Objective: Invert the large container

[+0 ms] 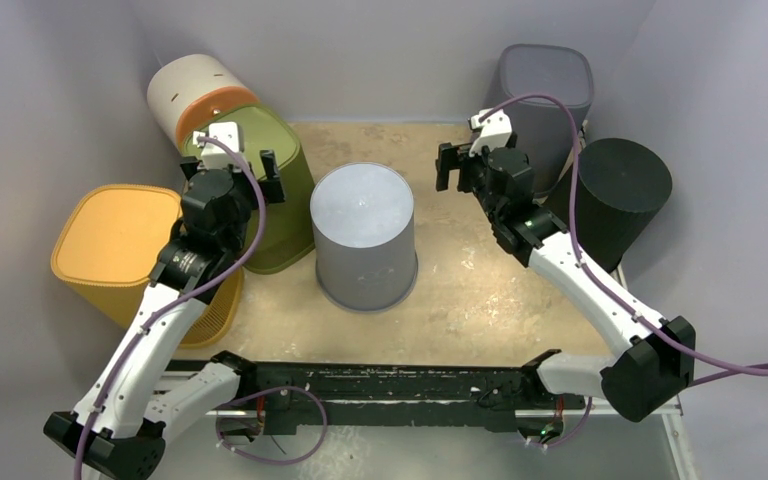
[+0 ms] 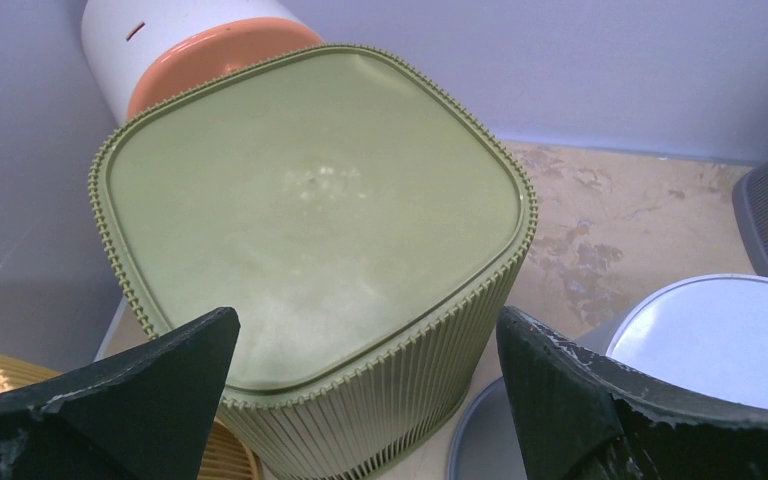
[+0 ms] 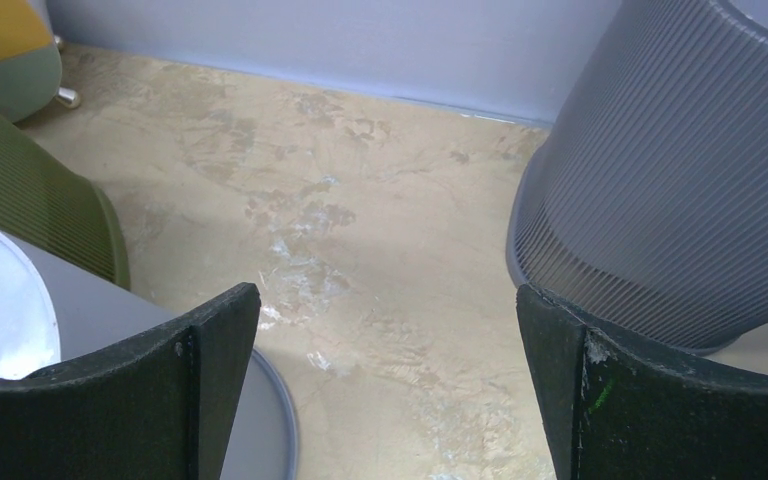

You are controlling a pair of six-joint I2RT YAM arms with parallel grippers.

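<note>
The grey bin point(image 1: 363, 235) stands on the table point(image 1: 480, 290) with its flat closed base up and its wider rim down, plain-walled and faintly scuffed, so the flip looks done (I judge). Left of it the left claw point(image 2: 365, 325) gapes wide over a green bin point(image 1: 290, 220). Right of it the right claw point(image 3: 388, 300) hangs equally wide, empty, so the next move calls only for backing away.

The large grey round container point(image 1: 364, 235) stands at the centre, apparently inverted, closed base up, wider rim down.
</note>
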